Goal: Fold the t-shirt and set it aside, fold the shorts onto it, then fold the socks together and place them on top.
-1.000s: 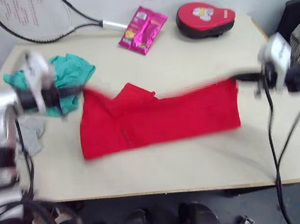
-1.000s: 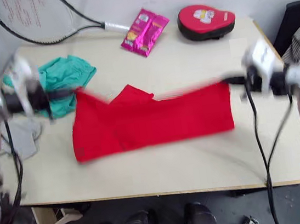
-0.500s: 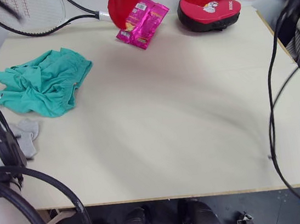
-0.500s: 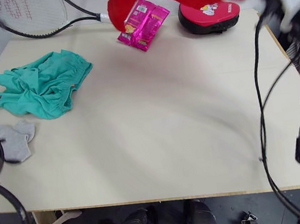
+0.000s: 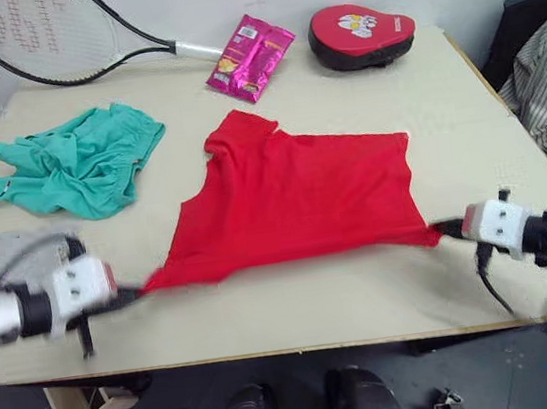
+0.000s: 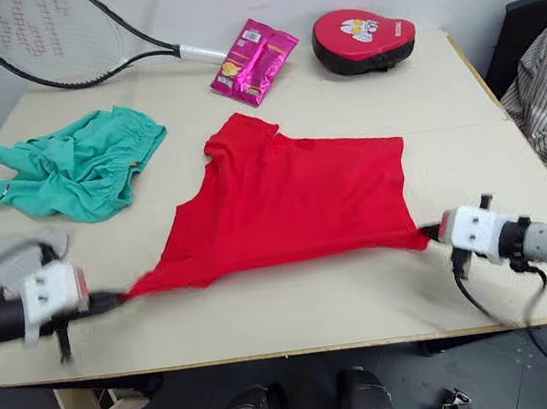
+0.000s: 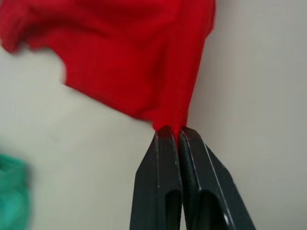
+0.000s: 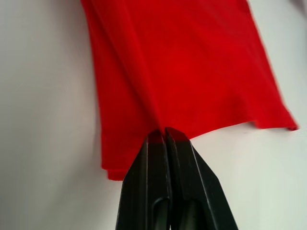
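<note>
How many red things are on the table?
2: the bright red cloth t-shirt spread mid-table, its near corners pinched by the left gripper and right gripper, and a red padded mitt at the far edge.

Silver-grey forearms, white boxy wrist blocks, looped black cables, slim black two-fingered end effectors (image 7: 175,134).

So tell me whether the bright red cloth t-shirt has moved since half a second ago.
Yes. The bright red cloth t-shirt was up in the air over the middle of the table; now it lies spread on the table.
</note>
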Robot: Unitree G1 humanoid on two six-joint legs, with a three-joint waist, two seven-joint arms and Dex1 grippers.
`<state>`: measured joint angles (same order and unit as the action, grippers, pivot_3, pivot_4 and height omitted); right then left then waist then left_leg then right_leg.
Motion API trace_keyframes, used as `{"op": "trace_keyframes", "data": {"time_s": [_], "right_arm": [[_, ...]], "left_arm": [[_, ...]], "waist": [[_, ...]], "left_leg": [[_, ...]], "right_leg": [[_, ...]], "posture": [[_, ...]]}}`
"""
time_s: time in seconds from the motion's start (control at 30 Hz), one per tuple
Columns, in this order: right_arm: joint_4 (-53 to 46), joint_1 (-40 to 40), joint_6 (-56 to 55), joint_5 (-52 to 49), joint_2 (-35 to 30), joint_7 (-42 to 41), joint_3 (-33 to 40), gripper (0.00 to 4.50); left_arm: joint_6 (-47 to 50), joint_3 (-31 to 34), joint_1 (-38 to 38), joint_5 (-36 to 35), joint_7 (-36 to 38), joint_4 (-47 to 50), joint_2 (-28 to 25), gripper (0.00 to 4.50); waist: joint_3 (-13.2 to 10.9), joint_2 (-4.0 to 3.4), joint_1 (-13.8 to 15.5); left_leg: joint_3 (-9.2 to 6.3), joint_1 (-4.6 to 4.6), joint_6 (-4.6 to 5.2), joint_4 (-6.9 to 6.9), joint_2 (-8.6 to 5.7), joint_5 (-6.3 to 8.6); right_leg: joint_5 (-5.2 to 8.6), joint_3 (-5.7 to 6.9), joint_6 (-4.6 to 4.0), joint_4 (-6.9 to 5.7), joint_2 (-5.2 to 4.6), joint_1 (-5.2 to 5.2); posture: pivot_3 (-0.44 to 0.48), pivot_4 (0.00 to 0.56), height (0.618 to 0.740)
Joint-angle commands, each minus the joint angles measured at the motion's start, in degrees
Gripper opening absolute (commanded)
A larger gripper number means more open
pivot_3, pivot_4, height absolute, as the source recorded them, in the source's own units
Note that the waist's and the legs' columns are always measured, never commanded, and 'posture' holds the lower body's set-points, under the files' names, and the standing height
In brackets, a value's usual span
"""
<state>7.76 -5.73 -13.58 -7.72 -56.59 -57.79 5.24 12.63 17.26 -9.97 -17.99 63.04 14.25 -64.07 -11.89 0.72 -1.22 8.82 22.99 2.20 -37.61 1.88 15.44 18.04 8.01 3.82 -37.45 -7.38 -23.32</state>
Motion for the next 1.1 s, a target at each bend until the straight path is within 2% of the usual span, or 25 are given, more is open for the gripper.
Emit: {"op": "trace_keyframes", "data": {"time_s": [0.03,0.13,0.27,0.33,0.43,0.53,0.6,0.7,0.73,0.8,0.83,0.93,1.03,1.1], "right_arm": [[-2.5,2.6,2.2,-1.3,-2.0,-1.8,2.5,0.00],[-4.3,6.4,3.6,-0.6,-3.5,-3.5,2.1,0.00],[-9.2,11.9,10.0,-3.0,-5.4,-7.0,1.9,0.00],[-11.1,11.4,13.3,-5.2,-5.6,-7.7,2.5,0.00],[-12.3,8.2,17.2,-7.5,-5.0,-7.6,3.1,0.00],[-9.6,-0.2,17.9,-7.3,-4.1,-6.9,2.6,0.00],[-5.5,-7.8,16.2,-6.1,-1.6,-3.8,2.5,0.00],[4.2,-22.8,11.8,-1.4,3.1,5.5,2.3,0.00],[7.6,-27.7,11.0,-0.3,4.4,8.1,2.5,0.00],[16.0,-38.5,7.2,3.8,6.3,16.2,2.5,0.00],[20.6,-45.0,4.4,6.1,7.0,21.5,2.7,0.00],[29.1,-55.7,-3.0,10.6,7.4,31.1,2.6,0.00],[33.9,-64.2,-8.9,13.6,6.1,37.8,2.6,0.00],[35.1,-64.5,-12.5,14.8,5.0,38.4,1.9,0.00]], "left_arm": [[7.3,5.0,-4.3,-1.6,0.5,5.8,-0.7,0.02],[12.2,6.5,-5.7,-4.8,0.8,8.7,0.5,0.02],[17.1,7.5,-8.6,-6.9,5.2,10.3,-1.8,0.02],[17.4,7.0,-6.6,-7.7,5.8,9.2,-2.1,0.02],[14.4,4.0,0.8,-6.7,4.3,5.1,-1.0,0.02],[14.2,-1.5,13.4,-7.1,4.4,-0.9,0.2,0.02],[11.3,-5.4,23.0,-4.5,2.9,-6.8,2.5,0.02],[4.2,-11.1,40.4,3.4,-3.3,-20.1,7.4,0.02],[1.7,-12.4,46.4,6.3,-6.7,-25.3,9.2,0.02],[-6.4,-13.6,60.5,13.3,-19.2,-38.8,13.1,0.02],[-14.2,-13.2,69.0,17.1,-29.1,-46.3,14.5,0.02],[-29.4,-12.8,82.9,23.3,-45.8,-60.2,14.9,0.02],[-41.5,-12.7,95.0,27.0,-55.5,-67.4,12.0,0.02],[-47.8,-13.4,98.2,25.9,-51.0,-69.3,11.8,0.02]], "waist": [[0.0,0.03,0.1],[0.0,0.03,0.5],[0.1,0.07,0.9],[0.2,0.17,1.0],[0.2,0.17,1.2],[0.2,0.11,1.1],[0.2,0.09,1.1],[0.2,0.11,0.9],[0.2,0.12,0.9],[0.1,0.19,1.0],[0.0,0.26,0.9],[0.0,0.37,0.8],[0.0,0.39,0.0],[0.0,0.39,-0.4]], "left_leg": [[-0.01,0.08,0.00,0.00,0.01,0.00],[-0.01,0.09,-0.02,0.00,0.00,0.00],[-0.01,0.05,-0.07,0.05,0.01,0.07],[-0.01,0.05,-0.08,0.07,0.02,0.08],[-0.02,0.06,-0.10,0.03,0.03,0.10],[-0.02,0.07,-0.28,0.02,0.01,0.24],[0.00,0.13,-0.09,0.00,0.00,0.08],[0.07,0.15,-0.12,-0.08,-0.01,-0.05],[0.09,0.26,-0.10,-0.14,-0.03,-0.09],[0.21,0.21,-0.11,-0.17,-0.04,-0.14],[0.23,0.36,-0.06,-0.28,-0.03,-0.19],[0.25,0.93,-0.01,-0.31,-0.06,-0.26],[0.43,1.34,0.22,-0.27,-0.17,-0.10],[0.48,1.47,0.33,-0.19,-0.20,0.02]], "right_leg": [[0.00,0.00,0.00,0.00,0.00,-0.06],[0.00,-0.02,0.00,0.01,-0.03,-0.08],[0.02,-0.01,-0.04,0.05,-0.02,-0.06],[0.04,0.03,-0.08,0.07,-0.01,-0.07],[0.04,0.05,-0.09,0.07,-0.02,-0.07],[-0.01,0.04,-0.12,0.05,-0.04,-0.08],[-0.03,0.05,-0.13,0.00,-0.03,-0.17],[-0.03,0.13,-0.13,-0.09,0.03,-0.18],[-0.03,0.13,-0.12,-0.18,0.02,-0.30],[-0.02,0.10,-0.12,-0.26,-0.01,-0.30],[-0.03,0.12,-0.11,-0.29,0.02,-0.40],[-0.12,0.12,0.02,-0.43,-0.08,-0.88],[-0.11,0.18,0.07,-0.31,-0.11,-1.26],[-0.10,0.40,0.11,-0.18,-0.13,-1.35]], "posture": [[0.000,0.150,0.740],[0.000,0.150,0.740],[0.000,0.150,0.740],[0.000,0.150,0.740],[0.000,0.150,0.740],[0.000,0.150,0.740],[0.000,0.150,0.740],[0.000,0.150,0.740],[0.000,0.150,0.740],[0.000,0.150,0.740],[0.000,0.150,0.740],[0.000,0.150,0.740],[0.000,0.150,0.740],[0.000,0.150,0.740]]}}
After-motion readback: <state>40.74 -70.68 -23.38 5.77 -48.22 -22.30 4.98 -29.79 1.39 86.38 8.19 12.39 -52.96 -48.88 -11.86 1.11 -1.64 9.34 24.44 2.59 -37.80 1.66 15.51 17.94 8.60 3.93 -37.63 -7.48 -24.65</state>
